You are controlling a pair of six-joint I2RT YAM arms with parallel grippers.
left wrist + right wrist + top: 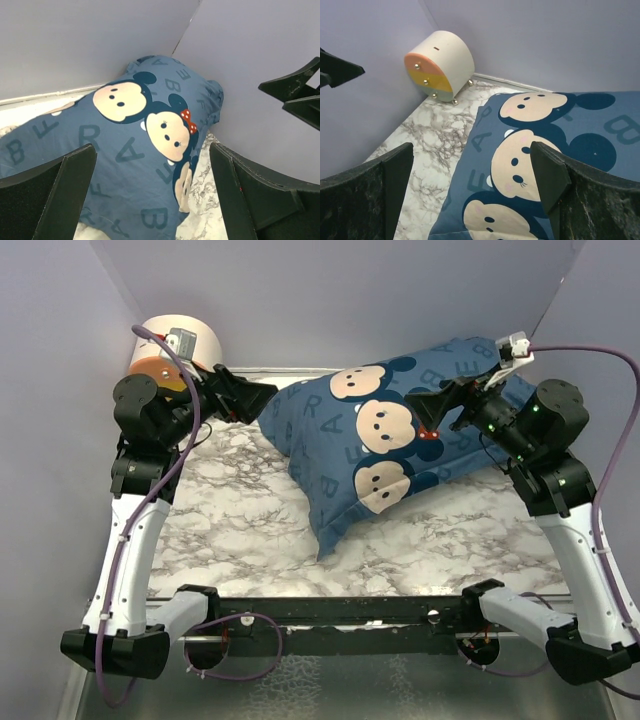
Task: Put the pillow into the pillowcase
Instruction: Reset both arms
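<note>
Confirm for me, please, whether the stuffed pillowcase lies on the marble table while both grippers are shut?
Not quite: both grippers are open. The wrist views show the left gripper and the right gripper with jaws spread wide, gripping nothing. The pillowcase does lie on the marble table.

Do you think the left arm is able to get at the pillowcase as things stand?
Probably yes. The left gripper hangs open right beside the pillowcase, pointing at its left edge, and nothing stands between the two.
</note>
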